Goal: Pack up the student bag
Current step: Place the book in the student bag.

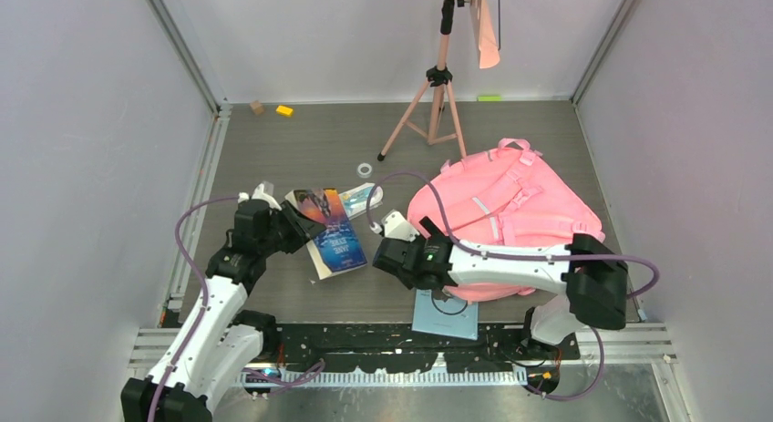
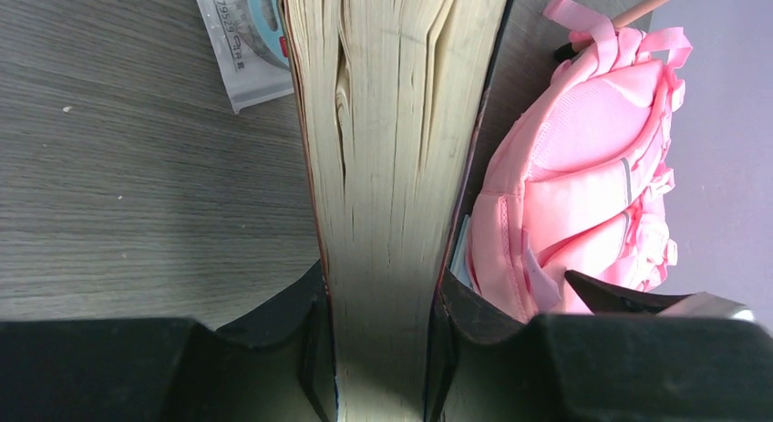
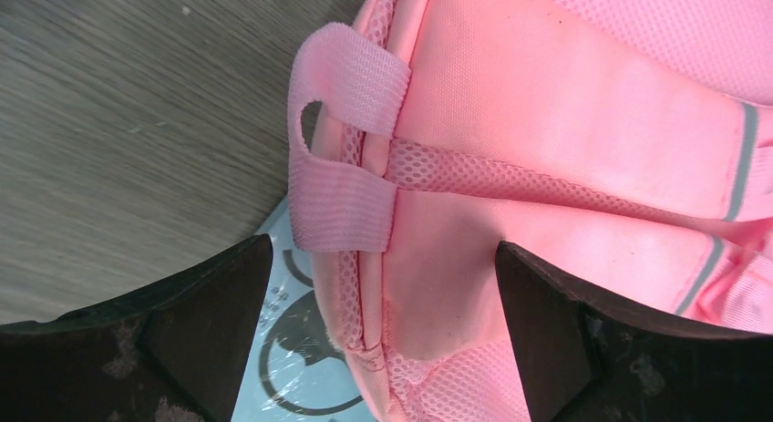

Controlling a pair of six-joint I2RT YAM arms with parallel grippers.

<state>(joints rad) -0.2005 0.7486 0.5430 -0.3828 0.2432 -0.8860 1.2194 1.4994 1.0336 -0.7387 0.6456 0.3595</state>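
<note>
Book in one claw, pink bag under the other

The left gripper (image 2: 383, 349) clamps a thick book (image 2: 392, 167) by its page edges, while the right gripper (image 3: 383, 322) gapes wide over the student bag (image 1: 506, 212) (lying right of centre on the table (image 1: 301, 149)).

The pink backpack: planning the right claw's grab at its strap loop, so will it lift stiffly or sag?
Probably sags: the student bag is soft fabric lying slumped and flattish. It looks unfilled, so likely light. The webbing loop between the open right claw fingers may fold when pinched.
</note>
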